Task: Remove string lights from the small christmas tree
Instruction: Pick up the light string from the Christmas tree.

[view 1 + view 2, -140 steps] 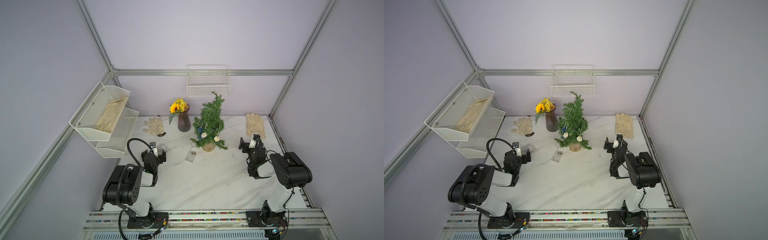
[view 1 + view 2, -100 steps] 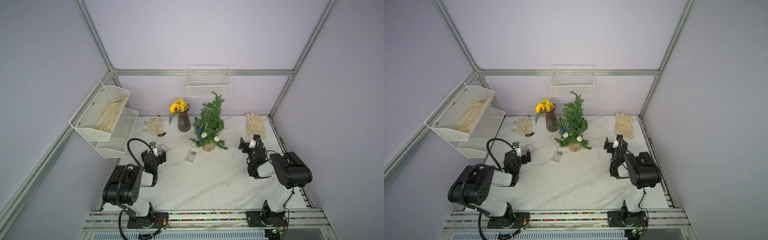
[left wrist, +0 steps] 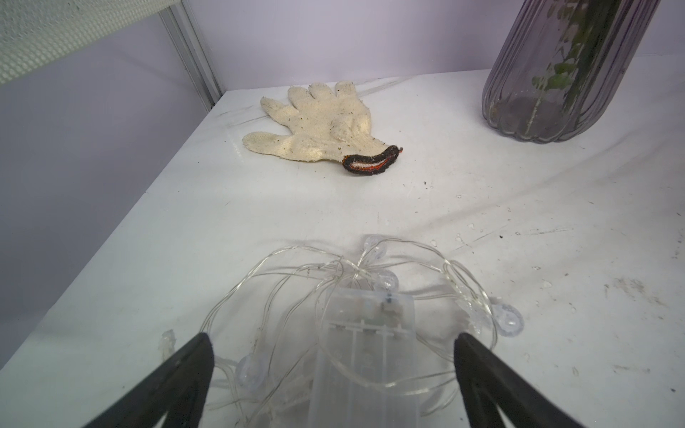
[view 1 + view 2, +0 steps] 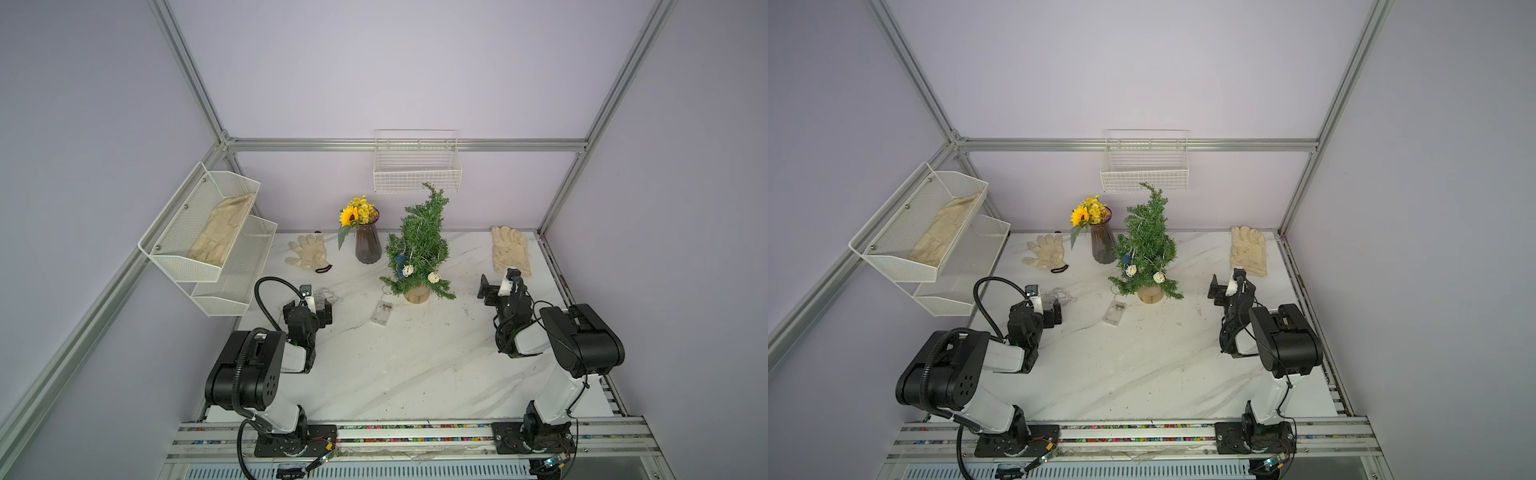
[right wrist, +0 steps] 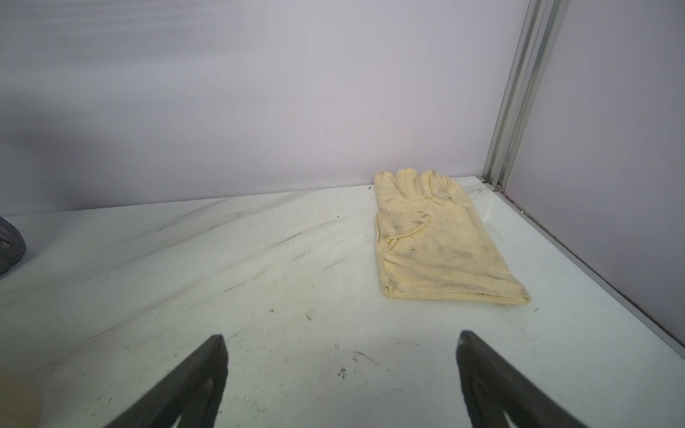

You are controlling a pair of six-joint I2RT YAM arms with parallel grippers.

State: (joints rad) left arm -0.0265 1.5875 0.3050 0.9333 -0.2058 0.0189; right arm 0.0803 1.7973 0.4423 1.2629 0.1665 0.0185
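Because the wire was wound through the branches from near the tip down to the lowest skirt, we judged the step in hand to be a first reach toward the tree, with nothing gripped yet. The table (image 4: 415,374) carried almost everything. The small christmas tree (image 4: 420,245) stood upright ahead of both tools and between them, well apart from each.

The left tool (image 3: 333,342) had its jaws spread wide and empty, low over a loose bundle of clear wire lights (image 3: 508,320) whose clear case (image 3: 367,363) lay between the jaws, unclamped. The right tool (image 5: 341,344) was likewise spread and empty above bare table, with a yellow glove (image 5: 437,241) ahead of it.

To do it well, we thought one tool should steady the tan base (image 4: 417,294) while the other took the wire at its free end, the battery box (image 4: 382,312). The box lay flat between the left tool and the tree. We would unwind rather than tug, since a straight pull could tip the tree into the vase (image 4: 368,249) just beside it.

The string lights (image 4: 408,270) looked like thin pale wire, with two cream woven balls (image 4: 433,276) and at least one blue ball (image 4: 400,258) hanging low on the side facing the tools.
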